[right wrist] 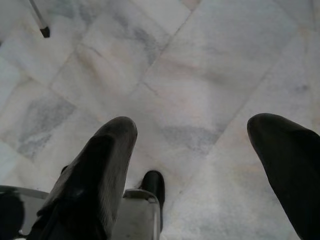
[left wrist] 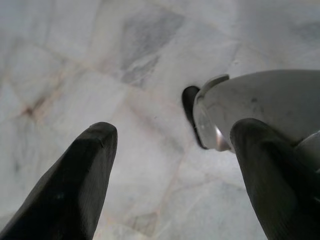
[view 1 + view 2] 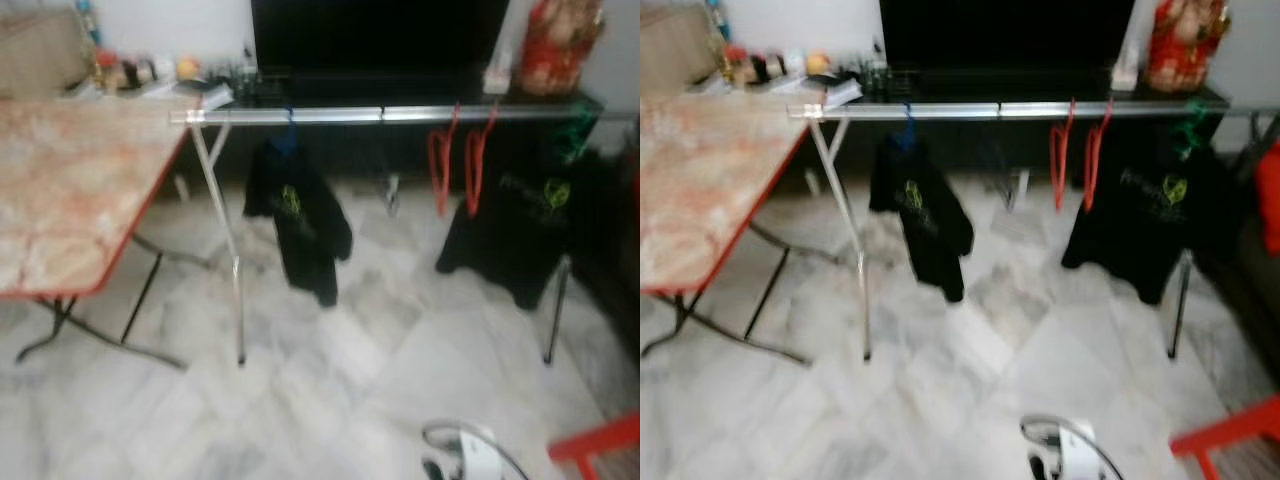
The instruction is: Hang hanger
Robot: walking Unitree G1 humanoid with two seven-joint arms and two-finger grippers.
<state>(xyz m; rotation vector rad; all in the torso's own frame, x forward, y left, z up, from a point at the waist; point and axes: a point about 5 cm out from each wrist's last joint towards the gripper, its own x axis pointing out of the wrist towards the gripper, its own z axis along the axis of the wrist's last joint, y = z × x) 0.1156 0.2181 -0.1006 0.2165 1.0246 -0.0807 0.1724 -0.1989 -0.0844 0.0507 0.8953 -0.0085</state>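
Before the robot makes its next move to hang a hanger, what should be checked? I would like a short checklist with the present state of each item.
1. Left hand free to grasp: ok, its fingers are spread over the marble floor and hold nothing.
2. Right hand free to grasp: ok, also open and empty.
3. A hanger in a hand for hanging: not ok.
4. Free space on the rail: ok, bare rail lies between the left black garment and the two red hangers.
5. Hangers available: ok, the red hangers hang bare on the rail.
6. Sharp head views: not ok, both are blurred.
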